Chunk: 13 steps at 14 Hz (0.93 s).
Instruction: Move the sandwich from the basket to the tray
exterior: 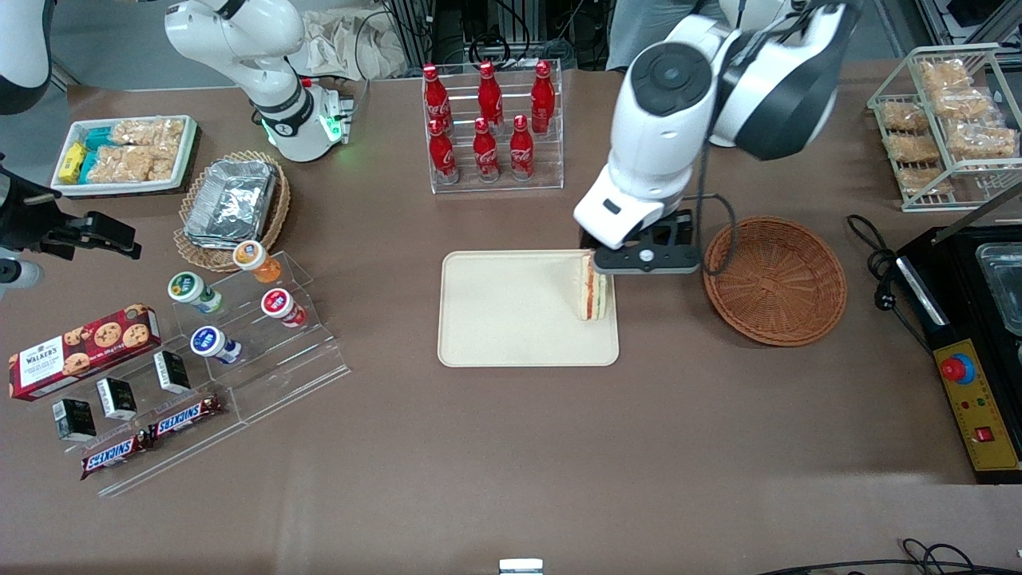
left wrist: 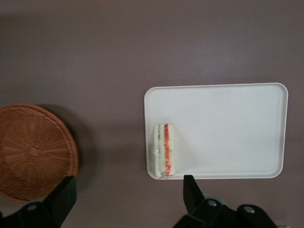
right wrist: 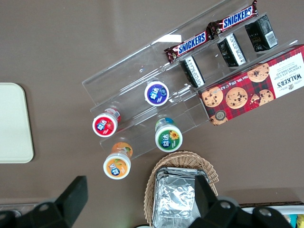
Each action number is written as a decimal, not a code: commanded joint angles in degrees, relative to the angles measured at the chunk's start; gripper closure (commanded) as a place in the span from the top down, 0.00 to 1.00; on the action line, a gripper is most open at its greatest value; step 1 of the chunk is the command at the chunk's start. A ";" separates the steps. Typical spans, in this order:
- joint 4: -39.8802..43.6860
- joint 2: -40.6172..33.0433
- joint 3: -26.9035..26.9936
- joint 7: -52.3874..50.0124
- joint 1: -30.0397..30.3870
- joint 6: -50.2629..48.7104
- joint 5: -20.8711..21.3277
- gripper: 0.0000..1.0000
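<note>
Brown surface [exterior: 511, 447] fills my screen. One sandwich [exterior: 593, 286] stands on its edge in the one tray [exterior: 511, 319], at the rim nearest the one basket [exterior: 774, 279], which looks emptied. My hand [left wrist: 128, 190] hangs spread above it, probably released; its long axis runs across the finger gap.

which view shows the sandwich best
The left wrist view: the sandwich lies unobstructed on the tray at its basket-side edge, below the open gripper. In the front view the gripper partly covers its top. The right wrist view shows only a tray corner, no sandwich.
</note>
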 commanded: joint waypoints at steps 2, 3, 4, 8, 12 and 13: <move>1.84 -4.01 6.12 9.01 0.03 -5.08 -1.47 1.00; 1.66 -5.59 8.05 11.12 0.12 -6.66 -1.74 1.00; 1.57 -6.56 9.46 13.40 0.21 -7.80 -1.74 1.00; 1.13 -11.04 6.07 20.09 12.57 -10.19 -5.16 1.00; -2.71 -15.43 -6.55 25.37 30.11 -11.68 -5.78 1.00; -4.13 -16.84 -10.78 25.73 34.62 -11.33 -5.96 1.00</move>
